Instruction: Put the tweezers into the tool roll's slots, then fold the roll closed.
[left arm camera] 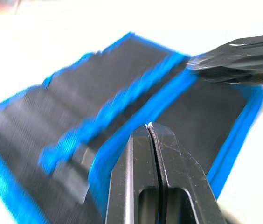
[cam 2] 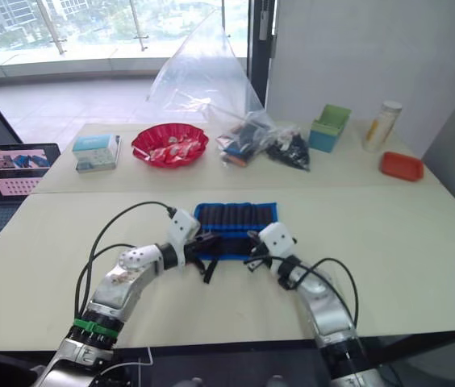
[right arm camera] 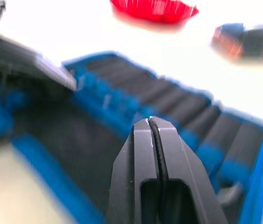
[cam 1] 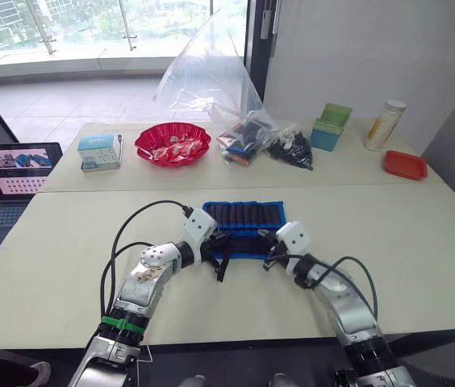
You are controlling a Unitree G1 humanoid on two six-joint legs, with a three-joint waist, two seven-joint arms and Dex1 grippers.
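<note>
Two hands are set at the roll (cam 1: 242, 228), which lies open mid-desk (cam 1: 421, 242), slots (cam 1: 244, 214) on its far half. No writing can be read anywhere. Along the far side, from the left, are seen a laptop (cam 1: 14, 173), a pale box (cam 1: 100, 151), a red bowl (cam 1: 173, 143), a clear bag (cam 1: 211, 72), a green bin (cam 1: 331, 126), a bottle (cam 1: 384, 125) and a red tray (cam 1: 405, 164). The left hand (left arm camera: 149, 127) is pressed together at the roll's left edge; the right hand (right arm camera: 148, 122), likewise pressed together, is at its right edge.
</note>
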